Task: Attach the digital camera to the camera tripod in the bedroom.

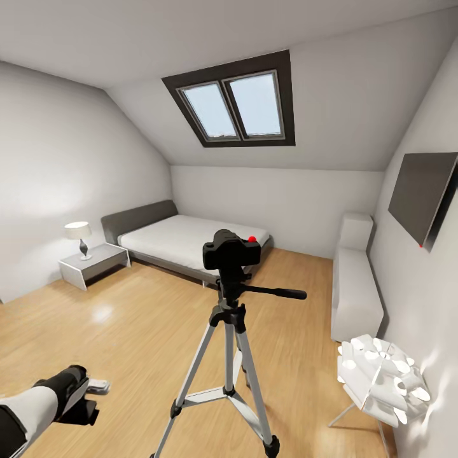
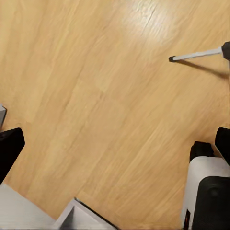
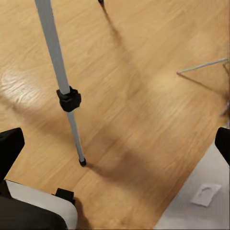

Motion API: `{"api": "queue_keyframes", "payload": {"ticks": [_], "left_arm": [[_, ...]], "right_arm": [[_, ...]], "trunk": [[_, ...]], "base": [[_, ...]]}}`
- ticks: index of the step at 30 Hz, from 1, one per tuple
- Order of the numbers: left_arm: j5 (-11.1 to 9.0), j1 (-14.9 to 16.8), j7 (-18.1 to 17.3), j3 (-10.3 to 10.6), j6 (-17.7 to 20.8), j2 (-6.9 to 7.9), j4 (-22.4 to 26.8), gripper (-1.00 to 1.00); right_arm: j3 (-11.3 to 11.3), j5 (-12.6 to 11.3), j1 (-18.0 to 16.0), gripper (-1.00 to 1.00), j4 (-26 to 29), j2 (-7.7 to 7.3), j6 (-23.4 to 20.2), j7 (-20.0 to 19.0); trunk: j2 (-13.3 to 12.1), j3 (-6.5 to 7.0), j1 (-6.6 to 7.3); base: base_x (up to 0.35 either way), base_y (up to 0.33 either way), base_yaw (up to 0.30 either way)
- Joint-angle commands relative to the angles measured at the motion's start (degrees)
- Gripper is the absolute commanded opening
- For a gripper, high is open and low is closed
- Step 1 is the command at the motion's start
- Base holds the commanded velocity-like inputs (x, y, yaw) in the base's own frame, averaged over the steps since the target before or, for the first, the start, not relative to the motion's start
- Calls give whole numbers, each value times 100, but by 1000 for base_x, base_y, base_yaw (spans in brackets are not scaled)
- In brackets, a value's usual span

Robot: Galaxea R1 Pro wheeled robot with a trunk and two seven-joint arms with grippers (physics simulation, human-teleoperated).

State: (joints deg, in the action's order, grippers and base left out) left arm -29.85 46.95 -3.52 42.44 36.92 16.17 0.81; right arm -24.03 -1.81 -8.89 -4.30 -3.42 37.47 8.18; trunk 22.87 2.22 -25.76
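The black digital camera (image 1: 231,250) with its red button sits on top of the camera tripod (image 1: 229,343), which stands on the wood floor of the bedroom at centre front. The tripod's black pan handle (image 1: 280,293) sticks out to the right. My left gripper (image 1: 94,397) hangs low at the front left, well away from the tripod, open and empty. The left wrist view has a tripod leg (image 2: 196,54) beyond the open left gripper (image 2: 115,143). My right gripper (image 3: 115,146) is open above the floor, close to another tripod leg (image 3: 62,86).
A grey-framed white bed (image 1: 191,238) stands at the back, with a nightstand (image 1: 94,263) and a small lamp (image 1: 79,236) to its left. Along the right wall are a white shelf (image 1: 353,296) and a white perforated lamp (image 1: 380,376). A dark panel (image 1: 423,194) hangs on that wall.
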Motion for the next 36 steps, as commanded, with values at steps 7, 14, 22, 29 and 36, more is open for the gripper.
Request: {"api": "queue_keyframes", "payload": {"ticks": [7, 14, 22, 29, 36], "left_arm": [[-29, -960, -31, 39, 15, 42, 6, 100], [-34, -2047, -35, 31, -39, -37, 7, 100], [-370, -2907, -41, 28, -68, -430, 12, 100], [-921, -3559, -17, 27, -365, -887, 15, 100], [-1064, -4185, -2, 27, -840, -1118, 15, 100]], "right_arm": [[-43, -19, 134, 100, -21, 0, -1181, 199], [-24, -26, 447, 100, -23, 59, -1631, 217], [23, -56, 782, 100, -26, 184, -1762, 219], [329, -63, 952, 100, -27, 279, -2263, 219], [930, -66, 1160, 100, -27, 318, -2629, 220]], "trunk": [[5, -2, -3], [5, -2, -3], [5, -2, -3], [5, -2, -3], [5, -2, -3]], "base": [[0, 0, 0], [0, 0, 0], [0, 0, 0], [0, 0, 0], [0, 0, 0]]}}
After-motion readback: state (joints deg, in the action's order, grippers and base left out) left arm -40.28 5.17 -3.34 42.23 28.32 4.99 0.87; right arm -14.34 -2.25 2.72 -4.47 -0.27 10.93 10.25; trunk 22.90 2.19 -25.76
